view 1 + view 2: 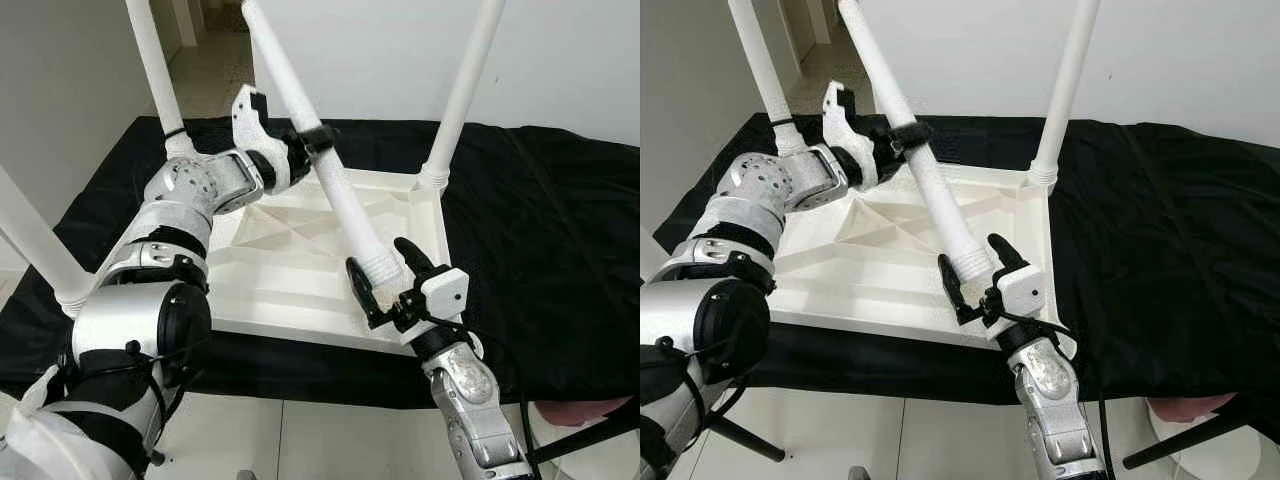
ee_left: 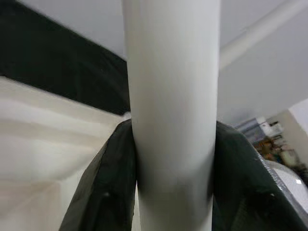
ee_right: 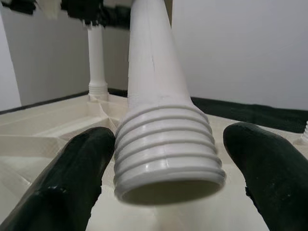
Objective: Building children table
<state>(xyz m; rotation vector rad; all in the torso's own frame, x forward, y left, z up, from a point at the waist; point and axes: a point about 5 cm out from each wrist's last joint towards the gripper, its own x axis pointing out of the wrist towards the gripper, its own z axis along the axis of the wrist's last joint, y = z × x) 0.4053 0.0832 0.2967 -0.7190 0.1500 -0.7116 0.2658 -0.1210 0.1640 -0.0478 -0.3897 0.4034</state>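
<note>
Leg [image 1: 340,190] clamped in left tool [image 1: 305,145], threads between right tool [image 1: 388,280].

The left arm is reaching forward toward 12 o'clock, elbow bent, its left gripper [image 1: 305,140] clamping a leg [image 1: 335,185] partway up, fingers [image 2: 103,187] pressing both sides. The right arm is rising from 5 o'clock, wrist tilted up, its right gripper [image 1: 385,275] sitting at the leg's threaded end with fingers [image 3: 72,173] spread, not touching.
</note>
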